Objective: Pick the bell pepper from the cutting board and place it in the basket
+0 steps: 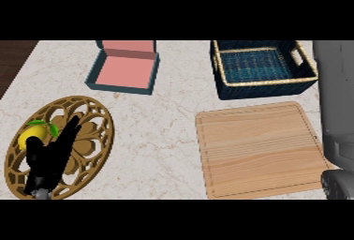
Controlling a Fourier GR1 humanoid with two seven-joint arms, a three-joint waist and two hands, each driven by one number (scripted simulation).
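Observation:
No bell pepper shows anywhere in the head view. The wooden cutting board (261, 149) lies at the right with nothing on it. Behind it stands the dark blue woven basket (261, 68) with a tan rim, and nothing shows inside it. My right forearm (337, 108) runs up the right edge, past the board and beside the basket; its hand is outside the view. My left hand (52, 152) rests at the lower left with straight fingers, holding nothing.
A round carved wooden trivet (86, 140) lies under my left hand, with a yellow lemon (33, 136) on its left part. A teal box with a pink inside (124, 70) stands open at the back, left of the centre. The counter's dark left edge (14, 61) shows at the top left.

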